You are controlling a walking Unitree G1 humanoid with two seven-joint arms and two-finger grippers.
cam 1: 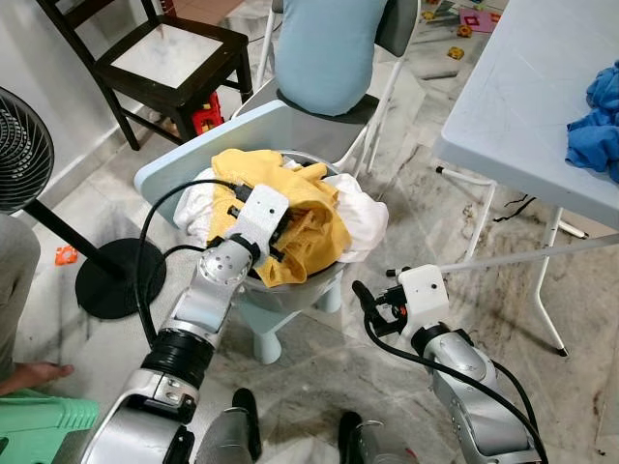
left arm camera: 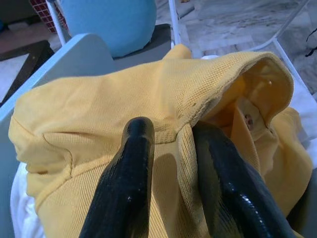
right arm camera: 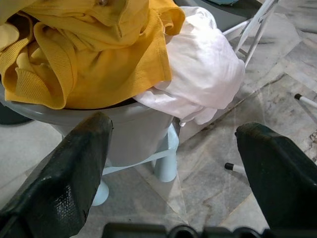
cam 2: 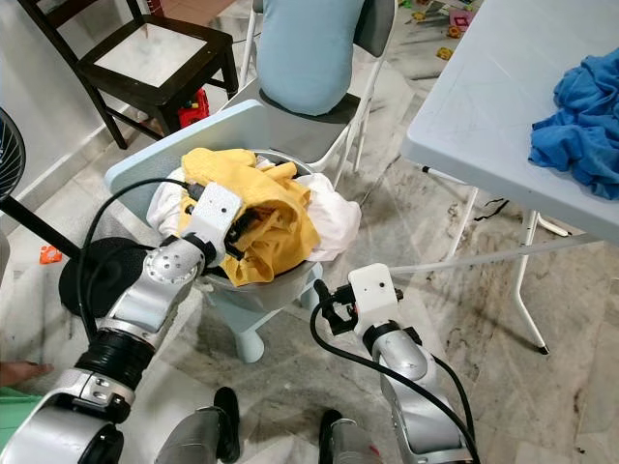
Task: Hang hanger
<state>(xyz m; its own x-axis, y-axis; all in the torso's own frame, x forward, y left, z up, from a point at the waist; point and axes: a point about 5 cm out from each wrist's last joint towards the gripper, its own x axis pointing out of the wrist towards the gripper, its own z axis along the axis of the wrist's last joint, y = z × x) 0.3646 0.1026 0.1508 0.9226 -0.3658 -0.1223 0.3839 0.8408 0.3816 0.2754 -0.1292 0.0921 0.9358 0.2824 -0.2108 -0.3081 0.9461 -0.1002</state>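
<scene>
A yellow polo shirt (cam 1: 290,208) lies heaped with a white garment (cam 1: 363,217) in a grey tub on a small pale blue plastic chair (cam 1: 193,145). My left gripper (cam 1: 287,230) rests on top of the heap. In the left wrist view its two fingers (left arm camera: 136,163) pinch a raised fold of the yellow shirt (left arm camera: 124,99) below the collar. My right gripper (cam 1: 372,295) hangs low beside the chair's right side, near the floor, open with nothing between its fingers (right arm camera: 79,158). It faces the tub and the white garment (right arm camera: 203,69).
A white folding table (cam 1: 522,87) with a blue cloth (cam 1: 600,121) stands on the right. A pale blue cushion sits on a grey and white chair (cam 1: 329,48) behind the heap. A black fan (cam 1: 19,150) and its base stand left, a dark wooden chair (cam 1: 164,53) far left, a green stool (cam 1: 39,420) near left.
</scene>
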